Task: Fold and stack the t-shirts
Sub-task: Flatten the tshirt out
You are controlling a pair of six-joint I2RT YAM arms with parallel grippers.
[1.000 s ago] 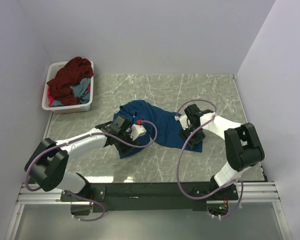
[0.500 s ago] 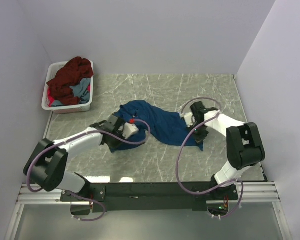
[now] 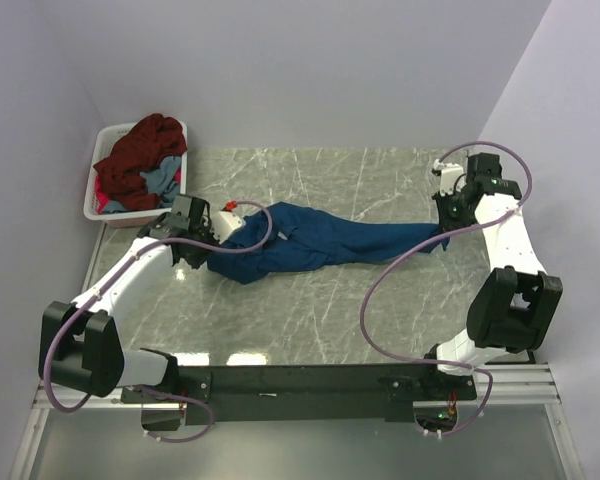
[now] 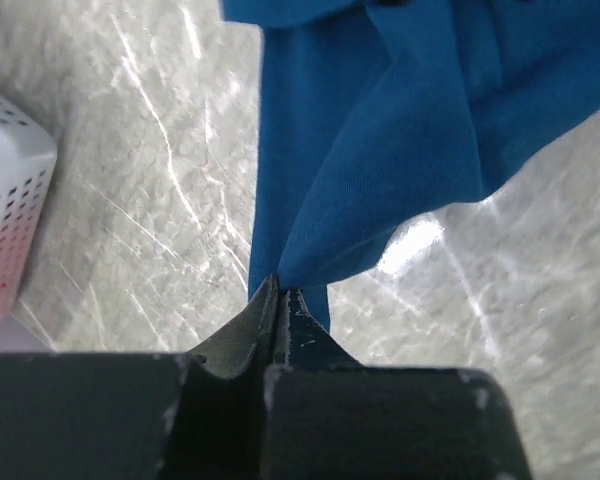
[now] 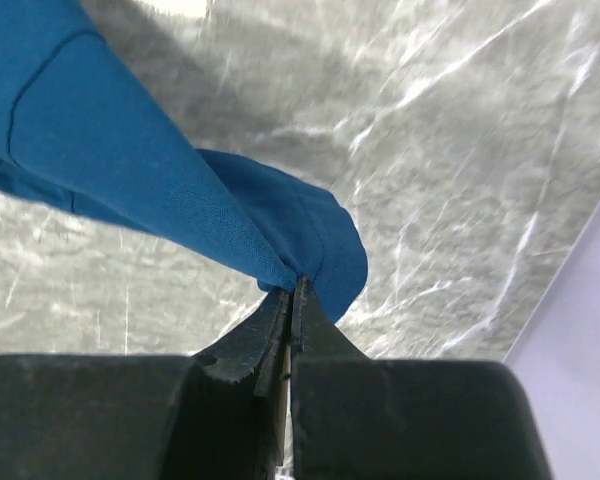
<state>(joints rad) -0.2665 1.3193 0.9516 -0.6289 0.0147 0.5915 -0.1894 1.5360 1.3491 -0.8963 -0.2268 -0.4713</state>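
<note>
A deep blue t-shirt is stretched across the marble table between my two grippers. My left gripper is shut on its left end; in the left wrist view the cloth fans out from the pinched fingertips. My right gripper is shut on the shirt's right end, near the right wall; the right wrist view shows a fold of blue cloth clamped at the tips. More t-shirts, a dark maroon one and a grey-blue one, lie heaped in the basket.
The white plastic basket stands at the far left corner of the table, close to my left arm; its perforated wall shows in the left wrist view. Walls close in on the left, back and right.
Both grippers closed on the blue shirt and pulled apart, the left one toward the basket, the right one toward the right wall. The bunched shirt is now drawn out into a long band.
</note>
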